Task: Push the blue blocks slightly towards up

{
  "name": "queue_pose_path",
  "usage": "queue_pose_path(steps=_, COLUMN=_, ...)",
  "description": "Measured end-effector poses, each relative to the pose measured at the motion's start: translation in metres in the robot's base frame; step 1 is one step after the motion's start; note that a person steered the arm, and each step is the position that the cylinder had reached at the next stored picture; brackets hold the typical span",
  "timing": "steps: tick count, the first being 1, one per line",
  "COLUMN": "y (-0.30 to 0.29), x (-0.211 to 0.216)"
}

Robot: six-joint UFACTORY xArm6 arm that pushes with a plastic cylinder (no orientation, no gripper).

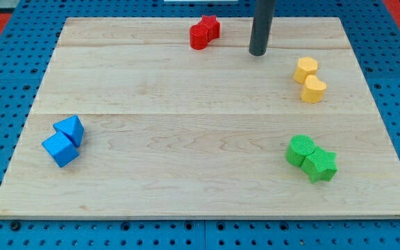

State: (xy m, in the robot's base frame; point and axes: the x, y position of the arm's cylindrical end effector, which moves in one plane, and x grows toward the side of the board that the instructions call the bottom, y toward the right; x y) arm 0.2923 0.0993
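Two blue blocks lie touching near the board's left edge: a blue cube (60, 149) and, just above and to its right, a blue triangular block (70, 129). My tip (258, 52) rests on the board near the view's top, right of centre. It is far from the blue blocks, up and to their right, and touches no block.
The wooden board (200, 187) sits on a blue pegboard. Two red blocks (204, 32) lie at the top centre, left of my tip. Two yellow blocks (310, 79) lie at the right. Two green blocks (312, 159) lie at the lower right.
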Motion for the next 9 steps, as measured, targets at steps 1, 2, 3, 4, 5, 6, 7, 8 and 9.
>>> queue_pose_path(steps=1, y=-0.002, x=0.0)
queue_pose_path(steps=2, y=0.008, x=0.001)
queue_pose_path(steps=3, y=0.024, x=0.003)
queue_pose_path(steps=4, y=0.026, x=0.003)
queue_pose_path(steps=5, y=0.033, x=0.003)
queue_pose_path(steps=6, y=0.042, x=0.002)
queue_pose_path(steps=7, y=0.042, x=-0.001)
queue_pose_path(steps=8, y=0.071, x=-0.006)
queue_pose_path(steps=9, y=0.146, x=-0.006)
